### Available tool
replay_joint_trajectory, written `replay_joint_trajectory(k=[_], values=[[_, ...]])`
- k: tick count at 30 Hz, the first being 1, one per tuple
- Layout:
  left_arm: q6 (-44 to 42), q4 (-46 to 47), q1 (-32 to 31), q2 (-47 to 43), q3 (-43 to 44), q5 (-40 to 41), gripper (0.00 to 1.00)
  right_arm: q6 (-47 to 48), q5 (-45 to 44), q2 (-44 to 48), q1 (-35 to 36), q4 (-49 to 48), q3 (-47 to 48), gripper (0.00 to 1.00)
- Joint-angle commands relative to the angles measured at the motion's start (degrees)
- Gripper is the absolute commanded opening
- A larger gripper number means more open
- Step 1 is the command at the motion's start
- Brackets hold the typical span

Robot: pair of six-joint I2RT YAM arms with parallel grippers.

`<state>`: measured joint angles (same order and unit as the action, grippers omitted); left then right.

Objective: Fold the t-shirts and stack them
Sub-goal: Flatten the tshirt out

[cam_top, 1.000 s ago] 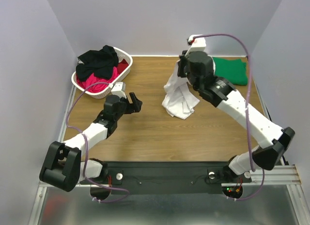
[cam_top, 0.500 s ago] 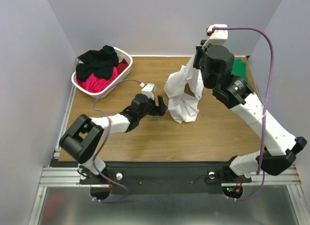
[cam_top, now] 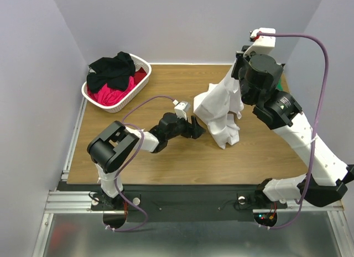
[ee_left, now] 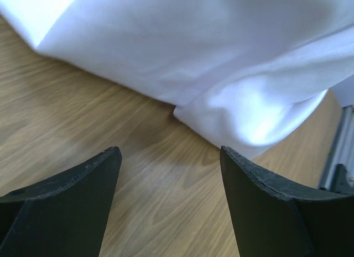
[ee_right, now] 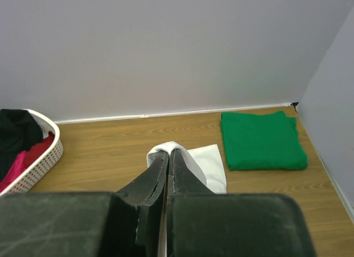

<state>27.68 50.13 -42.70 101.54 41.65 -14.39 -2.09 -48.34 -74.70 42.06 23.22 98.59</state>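
Top external view has my right arm reaching up over the far right of the surface (cam_top: pixel 166 157). The white t-shirt (cam_top: pixel 221 110) hangs from it in a crumpled column, and its lower folds spread on the wood. My left hand (cam_top: pixel 196 126) lies low near the middle, just beside the shirt's left edge, and nothing stands between them. At the far left corner a white lattice basket (cam_top: pixel 145 69) holds a black t-shirt (cam_top: pixel 113 69) heaped over a red t-shirt (cam_top: pixel 108 94), well apart from both hands. A purple cable (cam_top: pixel 310 38) loops from my right wrist down along the arm.

From above, the bulk of my right wrist covers the grip itself. The right wrist view shows it. My right hand (ee_right: pixel 168 157) is pressed shut with white cloth pinched between the fingertips. Beyond them a folded green t-shirt (ee_right: pixel 261 141) lies flat by the back wall (ee_right: pixel 166 47) at the right corner, a spot my arm mostly hides from the overhead camera.

The left wrist view shows how my left hand stands. Its two dark fingers (ee_left: pixel 72 207) are spread wide with only bare wood between them and nothing held. The white shirt's rounded fold lies just ahead of the tips, not touching them.
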Motion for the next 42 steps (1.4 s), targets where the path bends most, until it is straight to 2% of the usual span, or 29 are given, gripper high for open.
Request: replay_joint_trajectory(k=[1,8,15,16,17,18,20,21,22,25,27,33,34,37,39,41,42], values=[[4.0,13.1,-1.2,1.5,0.7,-5.9,0.83,0.9,-1.5,1.4,-0.1,-2.0,-0.1,0.00],[4.1,15.9,-5.2,5.9,4.4,-5.6,0.80,0.9,-0.6,1.5,-0.3,-2.0,-0.1,0.00],[3.6,16.2,-6.2,8.9,7.3,-3.4,0.77,0.5,0.1,1.9,-0.3,-2.0,-0.9,0.00],[3.4,16.1,-6.2,9.3,8.0,-2.8,0.72,0.6,0.0,1.9,-0.3,-2.0,-1.1,0.00],[3.4,15.9,-6.2,9.6,8.4,-2.7,0.59,0.6,0.0,2.1,-0.3,-2.0,-1.3,0.00],[3.3,15.8,-6.3,9.5,8.7,-2.7,0.59,0.6,-0.1,2.1,-0.2,-2.0,-1.4,0.01],[2.7,15.1,-6.2,9.5,9.2,-1.9,0.39,0.7,-0.3,2.4,-0.3,-2.0,-2.0,0.01],[1.9,14.2,-6.2,9.3,9.4,-1.3,0.11,0.6,-0.4,2.7,-0.3,-2.0,-2.4,0.00],[1.6,13.6,-6.2,9.1,9.6,-0.4,0.00,0.5,-0.4,2.9,-0.3,-2.0,-2.6,0.00],[0.1,12.2,-6.1,8.0,9.3,1.7,0.00,0.1,-0.5,3.2,-0.3,-2.0,-3.3,0.01],[-2.8,6.5,-6.1,4.8,9.1,6.5,0.00,-0.3,-0.7,3.6,-0.4,-2.0,-4.1,0.00],[-12.7,-21.8,-6.1,-13.7,9.7,25.9,0.00,-1.3,-3.6,5.3,-0.5,-2.0,-7.0,0.00],[-13.6,-26.7,-6.2,-18.0,10.0,26.8,0.00,-1.7,-4.4,5.4,-0.6,-2.0,-7.2,0.00],[-14.2,-31.5,-6.3,-23.7,10.6,27.8,0.00,-2.0,-5.1,5.2,-1.0,-2.0,-7.4,0.00],[-13.9,-32.6,-6.4,-24.8,10.0,26.3,0.00,-2.3,-5.3,4.8,-1.3,-1.9,-7.4,0.00],[-13.3,-34.4,-6.4,-23.1,10.5,21.4,0.00,-2.6,-5.2,4.2,-1.7,-2.0,-7.6,0.00],[-12.9,-34.7,-6.4,-22.0,10.5,19.2,0.13,-2.7,-5.2,4.0,-1.8,-2.0,-7.8,0.00]])
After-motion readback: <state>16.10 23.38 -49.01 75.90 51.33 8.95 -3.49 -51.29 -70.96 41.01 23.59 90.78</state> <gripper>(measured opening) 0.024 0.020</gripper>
